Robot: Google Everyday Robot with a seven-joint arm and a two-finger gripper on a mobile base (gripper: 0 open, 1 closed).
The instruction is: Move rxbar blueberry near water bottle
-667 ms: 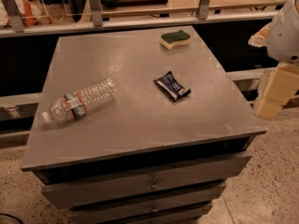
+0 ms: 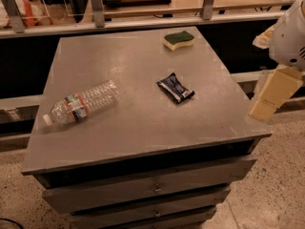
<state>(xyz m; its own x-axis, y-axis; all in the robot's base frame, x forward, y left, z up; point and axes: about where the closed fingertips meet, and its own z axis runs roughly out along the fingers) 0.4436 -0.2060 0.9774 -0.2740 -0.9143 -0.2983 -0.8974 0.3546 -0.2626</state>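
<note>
Three things lie on one grey table (image 2: 143, 137), and that table fills most of the view: a flat worn top over a stack of drawers (image 2: 152, 187) with small knobs, standing on speckled floor. Behind it runs a pale rail (image 2: 143, 22) on metal posts.

Over on the right, off the table's edge, comes the arm (image 2: 290, 37), a bulky white housing up high. Below it hangs the gripper (image 2: 267, 104), cream-coloured and angled down and to the left, just outside the table's front right corner. It is touching nothing, and it is fully open.

Now the tabletop. The bottle (image 2: 83, 104) lies on its side at the left, clear and ribbed, with an orange-red and green label. Its white cap (image 2: 46, 119) points toward the left front edge.

Right of centre lies the bar (image 2: 175, 88), flat and set on a diagonal, in a dark navy wrapper with white markings. It is well apart from the bottle, with bare grey surface between them.

The sponge (image 2: 178, 39) sits near the back right, green face up over yellow, and is apart from the bar.
</note>
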